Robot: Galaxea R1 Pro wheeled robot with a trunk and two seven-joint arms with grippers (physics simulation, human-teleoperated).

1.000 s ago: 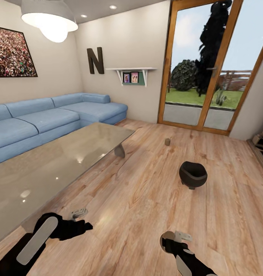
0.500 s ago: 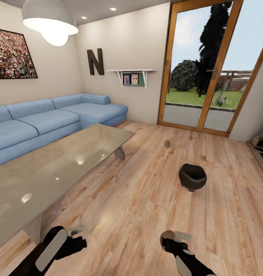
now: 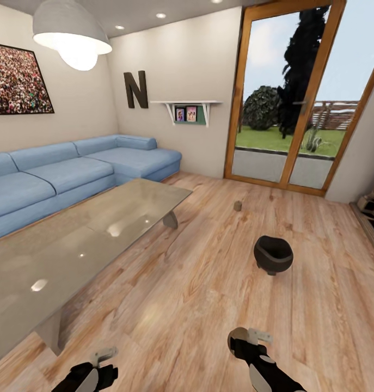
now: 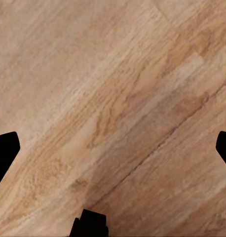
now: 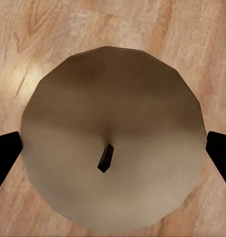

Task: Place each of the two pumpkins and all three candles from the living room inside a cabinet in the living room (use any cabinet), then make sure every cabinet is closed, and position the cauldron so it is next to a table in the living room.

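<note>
- The right gripper [image 3: 242, 338] sits low over the wooden floor [image 3: 208, 283] at the near edge of the head view, and its jaws are closed on a candle [image 5: 113, 138].
- In the right wrist view that candle presents its flat round top with a short dark wick at the centre, and a black fingertip [image 5: 4, 155] flanks it on either side; the contact itself lies at the picture's edge, so the grip is likely but not plainly seen.
- The left gripper [image 3: 102, 356] also hangs low, near the front corner of the glass table [image 3: 72, 239]; its fingers are spread wide with only bare floorboards between them in the left wrist view.
- A black cauldron [image 3: 273, 254] stands upright on the floor ahead of the right gripper, well apart from the table.
- A second candle [image 3: 238, 206] stands farther off on the floor, between the cauldron and the glass door [image 3: 295, 98]; it is small and dim at this range.
- The glass table stretches along the left side of the room, with a blue sofa [image 3: 72, 169] just behind it against the wall.
- On the wall hang a picture [image 3: 18, 79], a dark letter N [image 3: 135, 89] and a white shelf [image 3: 187, 106] carrying small framed photos.
- A white pendant lamp [image 3: 72, 35] glows overhead.
</note>
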